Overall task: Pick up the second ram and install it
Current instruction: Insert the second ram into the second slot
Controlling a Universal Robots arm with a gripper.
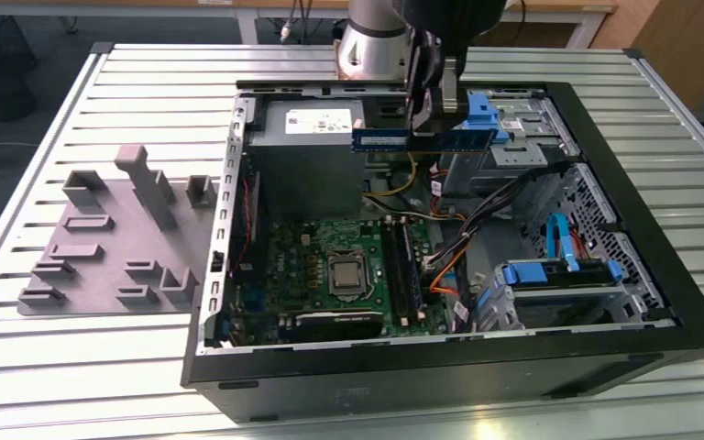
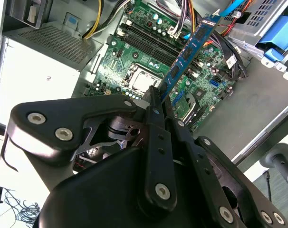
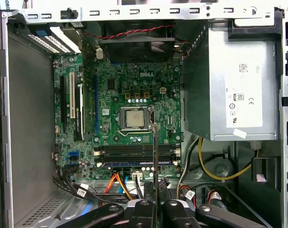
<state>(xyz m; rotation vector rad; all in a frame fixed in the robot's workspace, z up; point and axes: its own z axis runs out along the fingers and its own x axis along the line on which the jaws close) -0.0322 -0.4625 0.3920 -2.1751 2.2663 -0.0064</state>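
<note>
Gripper (image 1: 432, 128) above open case (image 1: 645, 339), fingers (image 2: 156, 118) clamped on ram (image 1: 423, 139) at mid-length. Ram in air over open case, well above motherboard (image 1: 327, 266); long axis level, running toward exterior view's left and right. Gray tray (image 1: 107, 247) on counter (image 1: 120, 367) beside case.

Matt grey plastic tray (image 1: 107, 247) on ribbed, lightly glossy metal table (image 1: 144, 82).
</note>
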